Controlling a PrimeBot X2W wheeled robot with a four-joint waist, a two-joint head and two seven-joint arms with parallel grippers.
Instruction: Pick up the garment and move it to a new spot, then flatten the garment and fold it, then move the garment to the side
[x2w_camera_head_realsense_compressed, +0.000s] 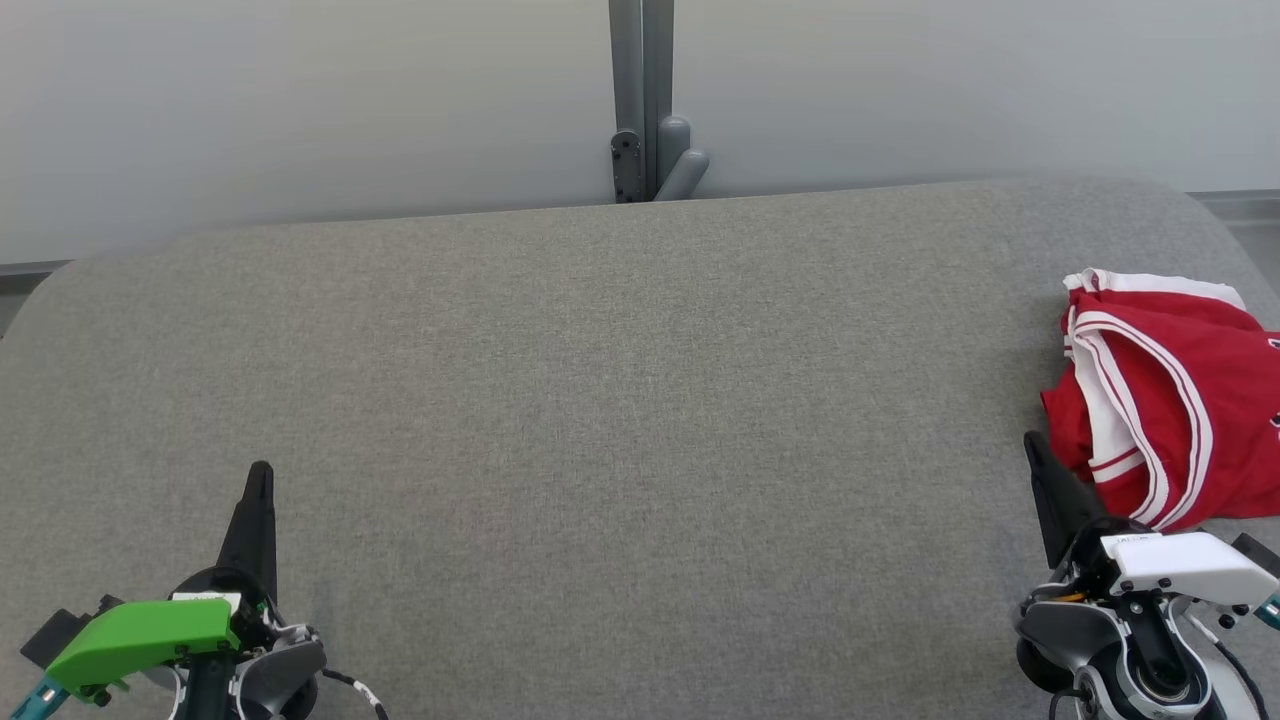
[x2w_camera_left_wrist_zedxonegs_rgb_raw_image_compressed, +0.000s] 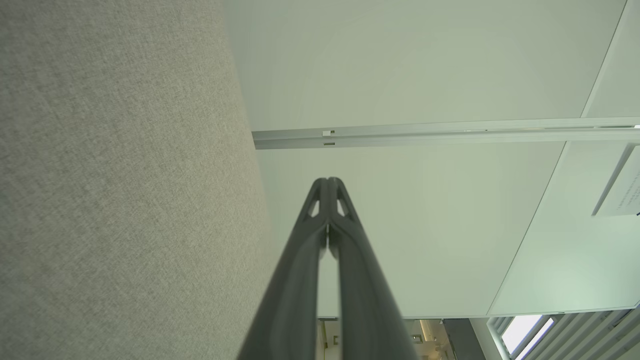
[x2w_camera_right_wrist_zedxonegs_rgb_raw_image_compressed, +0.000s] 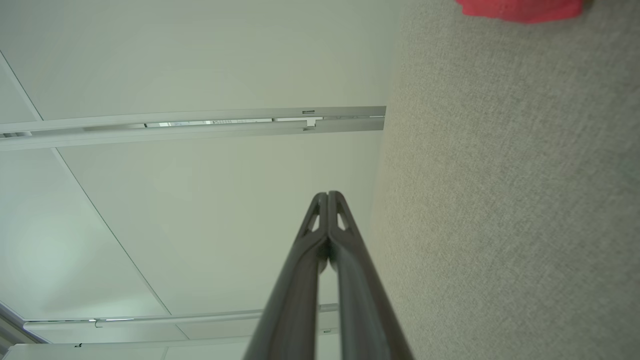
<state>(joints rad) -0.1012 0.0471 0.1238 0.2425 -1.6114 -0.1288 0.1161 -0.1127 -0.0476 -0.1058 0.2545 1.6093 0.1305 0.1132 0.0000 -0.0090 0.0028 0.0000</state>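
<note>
- We take as our mark the grey post (x2w_camera_head_realsense_compressed: 642, 90) that rises against the pale wall (x2w_camera_head_realsense_compressed: 300, 100) behind the table, about midway along its far edge.
- The table (x2w_camera_head_realsense_compressed: 600, 400) spreads out from the foot of the post towards us, covered in grey woven cloth and rounded at its far corners.
- The garment (x2w_camera_head_realsense_compressed: 1160, 400), red with white stripes and white trim, lies loosely folded on the table well to the right of the post and nearer to us. The head view's right edge cuts part of it off.
- The right gripper (x2w_camera_head_realsense_compressed: 1030, 442) sits right of the post and at the near side, under a white cover (x2w_camera_head_realsense_compressed: 1185, 565). Its dark fingers are pressed together and grip nothing.
- Its tip stands just beside the garment's near left edge; we cannot tell whether the two touch.
- In the right wrist view the right gripper (x2w_camera_right_wrist_zedxonegs_rgb_raw_image_compressed: 328, 194) has its fingers meeting at the tips with nothing between them, and a strip of the garment (x2w_camera_right_wrist_zedxonegs_rgb_raw_image_compressed: 520, 9) shows at the top edge.
- The left gripper (x2w_camera_head_realsense_compressed: 260, 472) sits left of the post and at the near side, under a green cover (x2w_camera_head_realsense_compressed: 140, 635), well apart from the garment.
- In the left wrist view the left gripper (x2w_camera_left_wrist_zedxonegs_rgb_raw_image_compressed: 328, 181) is likewise fully closed and empty, aimed at the wall beside the post (x2w_camera_left_wrist_zedxonegs_rgb_raw_image_compressed: 425, 132).
</note>
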